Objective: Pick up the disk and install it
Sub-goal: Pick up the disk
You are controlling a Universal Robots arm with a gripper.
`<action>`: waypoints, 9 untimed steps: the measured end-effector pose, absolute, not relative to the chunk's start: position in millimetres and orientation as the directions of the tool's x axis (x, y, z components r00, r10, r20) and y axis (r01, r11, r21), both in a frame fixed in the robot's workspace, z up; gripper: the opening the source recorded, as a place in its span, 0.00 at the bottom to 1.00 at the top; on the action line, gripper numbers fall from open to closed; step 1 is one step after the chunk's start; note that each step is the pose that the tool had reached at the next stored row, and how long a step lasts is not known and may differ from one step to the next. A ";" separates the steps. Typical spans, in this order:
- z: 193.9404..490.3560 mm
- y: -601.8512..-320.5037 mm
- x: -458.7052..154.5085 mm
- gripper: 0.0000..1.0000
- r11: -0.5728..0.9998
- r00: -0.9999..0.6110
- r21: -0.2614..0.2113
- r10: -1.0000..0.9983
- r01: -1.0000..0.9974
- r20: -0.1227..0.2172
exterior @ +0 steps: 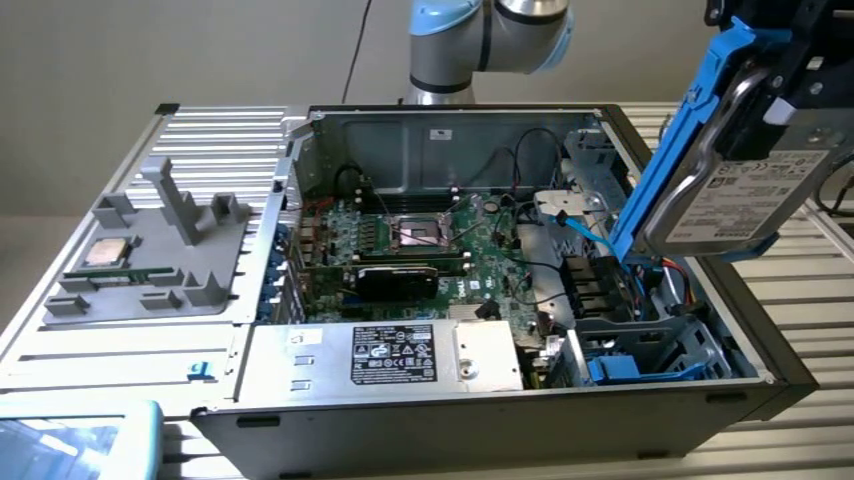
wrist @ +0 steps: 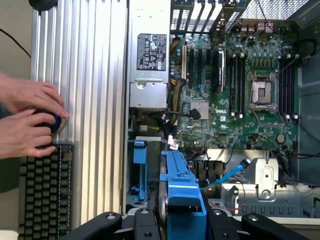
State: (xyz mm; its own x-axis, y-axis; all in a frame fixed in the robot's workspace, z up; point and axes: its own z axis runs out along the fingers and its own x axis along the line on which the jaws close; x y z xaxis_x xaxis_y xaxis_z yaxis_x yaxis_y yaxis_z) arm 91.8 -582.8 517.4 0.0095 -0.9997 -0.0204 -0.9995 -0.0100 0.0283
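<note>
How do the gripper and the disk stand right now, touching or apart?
Touching. The wrist view shows the gripper pressed against both sides of the disk at its blue carrier; the exterior view shows it held aloft over the computer case.

The hand (exterior: 778,78) cropped by the exterior view's upper edge; print on the disk (exterior: 737,200) too small to read; person's hands (wrist: 22,132) cut off at wrists.
</note>
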 end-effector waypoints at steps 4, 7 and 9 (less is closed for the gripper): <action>512.3 -588.7 91.9 0.37 -0.007 0.007 0.028 -1.000 -1.000 -0.021; 507.3 -589.8 91.9 0.37 -0.005 0.004 0.028 -1.000 -1.000 -0.020; 503.9 -590.6 91.9 0.37 -0.003 0.002 0.028 -1.000 -1.000 -0.020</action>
State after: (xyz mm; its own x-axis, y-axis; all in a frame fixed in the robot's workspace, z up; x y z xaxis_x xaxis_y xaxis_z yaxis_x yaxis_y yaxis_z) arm 91.9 -590.6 503.9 0.0025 -0.9998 -0.0204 -0.9996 -0.0030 0.0284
